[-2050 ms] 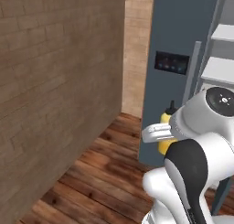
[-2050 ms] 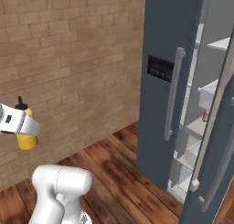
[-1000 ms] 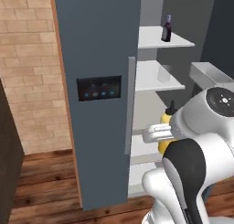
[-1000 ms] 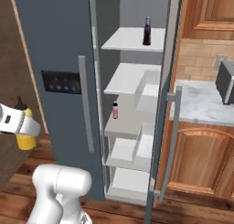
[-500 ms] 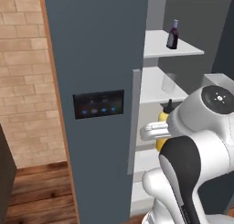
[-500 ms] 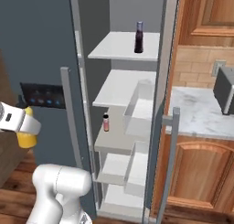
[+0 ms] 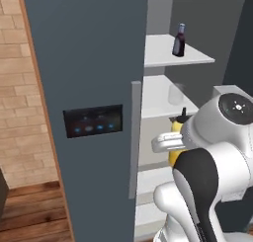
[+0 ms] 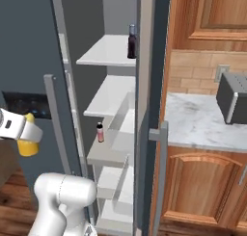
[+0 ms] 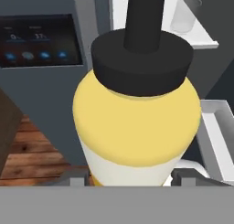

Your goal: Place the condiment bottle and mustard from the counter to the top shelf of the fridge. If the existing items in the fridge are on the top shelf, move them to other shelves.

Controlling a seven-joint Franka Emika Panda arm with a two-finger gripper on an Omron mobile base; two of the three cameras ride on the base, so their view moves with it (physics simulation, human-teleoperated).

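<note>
My gripper (image 9: 132,178) is shut on the mustard (image 9: 137,122), a yellow squeeze bottle with a black cap and nozzle, held upright in front of the open fridge (image 7: 89,63). The mustard (image 7: 175,137) shows beside my white arm, and again at the far left of the right base view as mustard (image 8: 28,142) in the gripper (image 8: 25,134). The dark condiment bottle (image 7: 179,40) stands on the top shelf (image 7: 160,56); the right base view shows the same bottle (image 8: 131,41) on that shelf (image 8: 106,53). A clear glass (image 7: 175,94) sits one shelf lower and appears as the glass (image 9: 185,15) in the hand view.
The fridge's closed left door carries a dark panel (image 7: 94,121) and a grey handle (image 7: 133,137). A small red-banded bottle (image 8: 100,132) stands on a lower shelf. The open right door (image 8: 154,110) stands between the shelves and the marbled counter (image 8: 202,124), which holds a toaster (image 8: 234,102).
The whole picture has swung as the base moved, bringing the open fridge shelves nearer and more central. The mustard stays held in the gripper, in the same place relative to the arm.
</note>
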